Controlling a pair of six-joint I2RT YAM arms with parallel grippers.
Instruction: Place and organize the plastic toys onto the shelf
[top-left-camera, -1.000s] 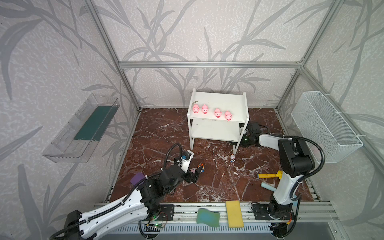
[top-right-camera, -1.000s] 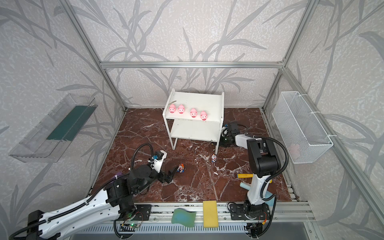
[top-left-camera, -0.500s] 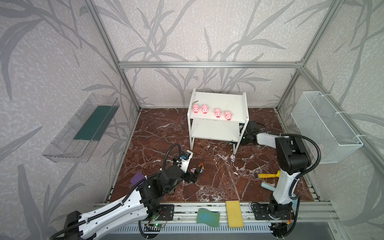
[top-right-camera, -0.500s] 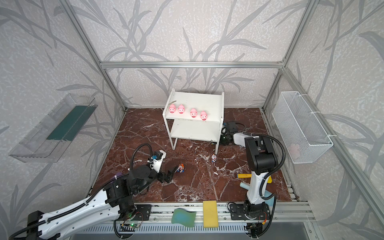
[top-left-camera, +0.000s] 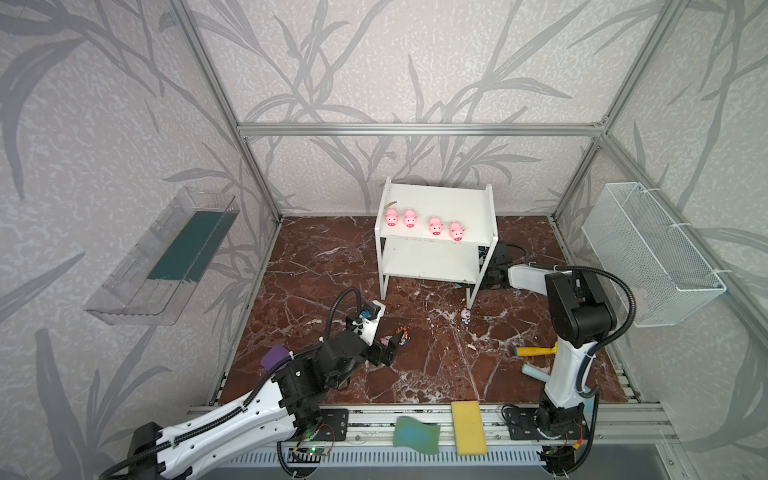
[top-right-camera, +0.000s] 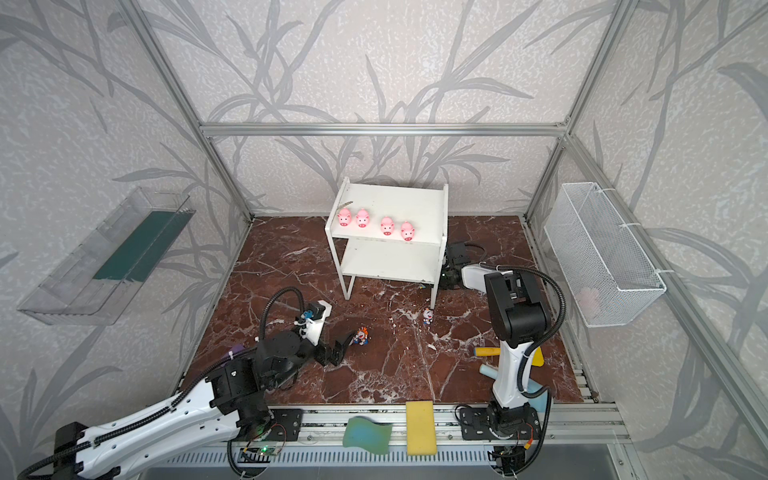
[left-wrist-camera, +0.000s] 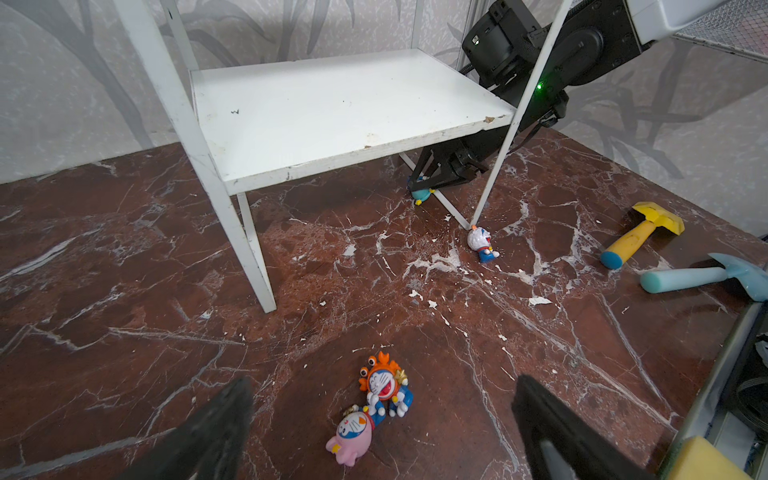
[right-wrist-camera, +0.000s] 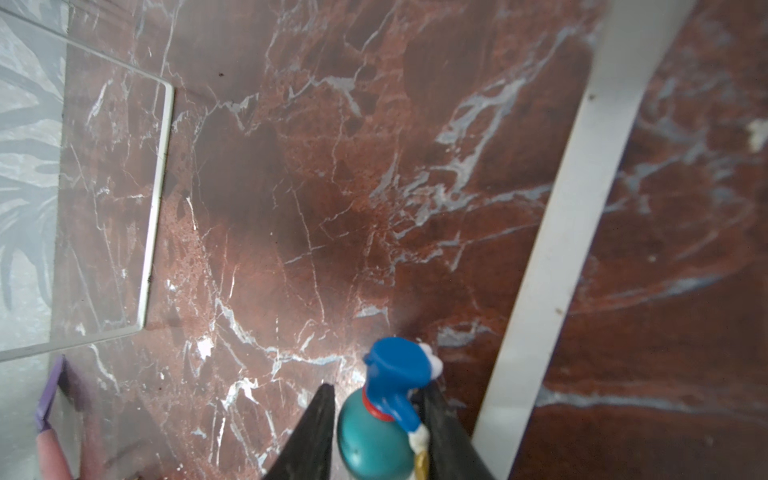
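Observation:
Four pink pigs (top-left-camera: 410, 217) stand in a row on the top board of the white shelf (top-left-camera: 440, 199). My right gripper (right-wrist-camera: 380, 388) reaches under the shelf's lower board (left-wrist-camera: 332, 108) beside its right legs. It is shut on the teal figurine (right-wrist-camera: 370, 436), low over the floor. My left gripper (left-wrist-camera: 382, 386) hangs open over the pink figurine (left-wrist-camera: 351, 438) and the orange figurine (left-wrist-camera: 384, 382), which lie touching on the marble. The white-blue figurine (left-wrist-camera: 480, 243) lies at the foot of the shelf's front right leg (left-wrist-camera: 498, 166).
A yellow toy shovel (top-left-camera: 534, 352) and a pale blue one (top-left-camera: 534, 372) lie near the right arm's base. A green sponge (top-left-camera: 415, 432) and a yellow sponge (top-left-camera: 468, 422) rest on the front rail. A wire basket (top-left-camera: 648, 249) hangs right, a clear tray (top-left-camera: 166, 257) left.
The right gripper has pushed in under the shelf and its jaws have closed onto the teal figurine. The left arm has barely moved.

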